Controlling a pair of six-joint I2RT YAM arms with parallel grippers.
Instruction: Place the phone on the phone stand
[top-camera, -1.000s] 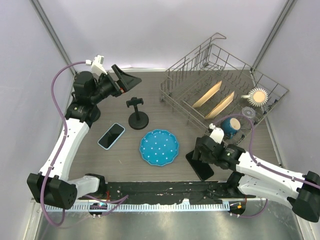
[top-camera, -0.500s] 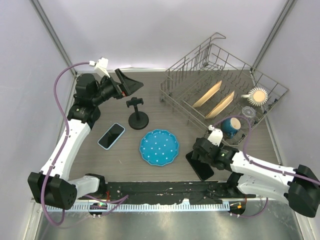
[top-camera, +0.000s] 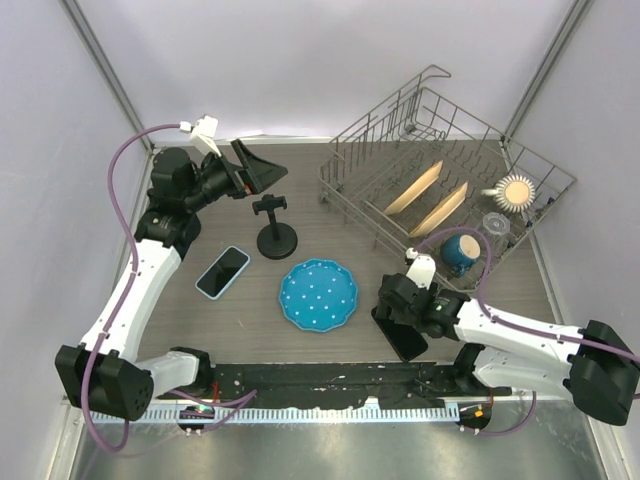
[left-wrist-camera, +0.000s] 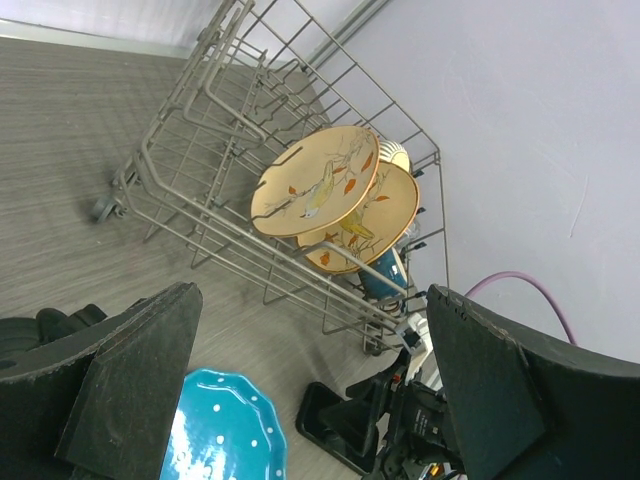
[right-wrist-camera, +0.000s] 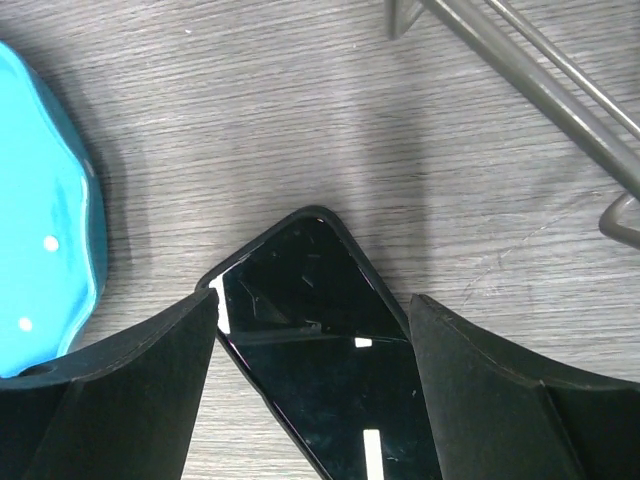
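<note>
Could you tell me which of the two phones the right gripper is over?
The black phone beside the blue plate; the light-blue-cased phone lies left of the stand.

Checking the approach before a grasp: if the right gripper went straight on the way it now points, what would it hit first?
Most likely the black phone, lying flat on the table: its top end sits straight ahead of the right gripper, between its open fingers. Depth is unclear.

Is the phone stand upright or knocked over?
Upright: the phone stand sits on its round base, clamp on top, empty.
</note>
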